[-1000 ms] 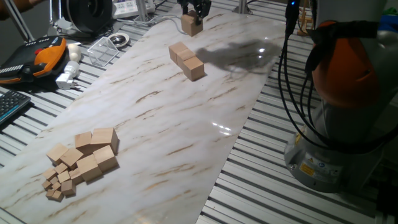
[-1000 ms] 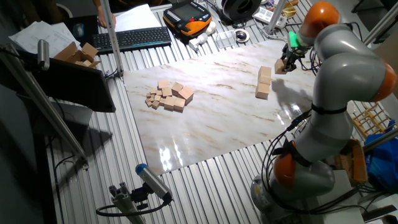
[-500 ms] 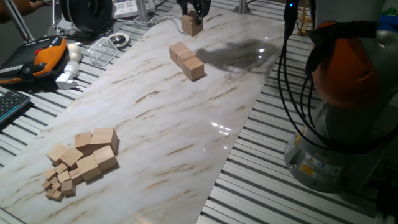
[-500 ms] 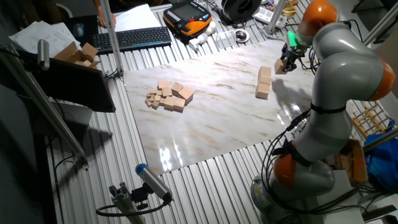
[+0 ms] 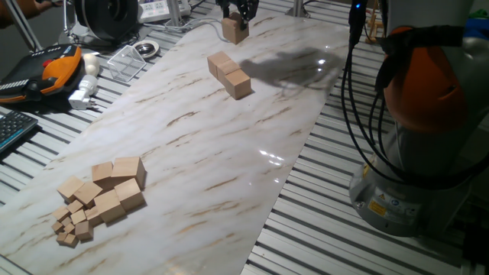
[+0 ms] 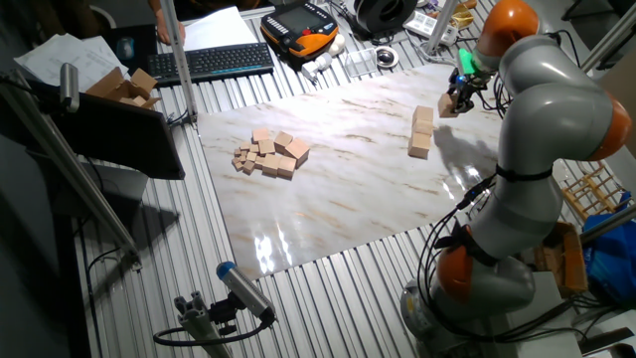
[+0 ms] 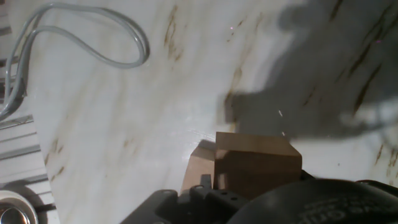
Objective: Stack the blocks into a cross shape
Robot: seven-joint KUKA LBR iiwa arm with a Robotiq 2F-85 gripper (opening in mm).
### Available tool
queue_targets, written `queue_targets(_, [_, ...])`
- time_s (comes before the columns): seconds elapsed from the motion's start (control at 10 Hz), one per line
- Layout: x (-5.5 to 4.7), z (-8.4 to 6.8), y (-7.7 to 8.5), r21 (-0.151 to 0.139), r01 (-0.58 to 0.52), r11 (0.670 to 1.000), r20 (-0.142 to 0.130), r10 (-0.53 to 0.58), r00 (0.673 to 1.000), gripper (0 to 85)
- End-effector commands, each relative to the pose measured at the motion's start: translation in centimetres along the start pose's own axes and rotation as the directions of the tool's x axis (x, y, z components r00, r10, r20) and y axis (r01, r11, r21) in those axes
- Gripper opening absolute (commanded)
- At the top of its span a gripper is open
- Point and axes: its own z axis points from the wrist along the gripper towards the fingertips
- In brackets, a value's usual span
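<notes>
My gripper [image 5: 238, 17] is closed on one wooden block [image 5: 234, 30], which I hold at the far end of the marbled board [image 5: 229, 160], close to its edge. From the other fixed view the same block [image 6: 448, 105] sits between my fingers just beside the row of blocks. In the hand view the block [image 7: 255, 163] fills the lower middle of the picture, its top face lit and its front face in shade, with the shadow of my arm and gripper thrown across the board behind it; whether it touches the board or hangs just above it I cannot tell. A row of blocks [image 5: 229, 73] lies on the board near my held one, three cubes touching end to end in a straight line. At the opposite end of the board lies a loose heap of cubes [image 5: 99, 198], larger ones at the back and much tinier ones in front. A grey cable [image 7: 74, 37] curls over the board's corner in the hand view.
</notes>
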Motion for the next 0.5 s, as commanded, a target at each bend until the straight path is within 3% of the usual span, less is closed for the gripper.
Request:
queue_targets(0.0, [0.06,-0.10,0.04,0.005,-0.004,1.000,0.001,0.004,1.000,0.0])
queue_targets(0.2, [0.27,-0.30,0.17,0.017,0.007,1.000,-0.010,-0.006,1.000,0.0])
queue_targets(0.4, [0.61,-0.54,0.34,0.014,-0.032,0.999,0.023,0.031,0.999,0.0])
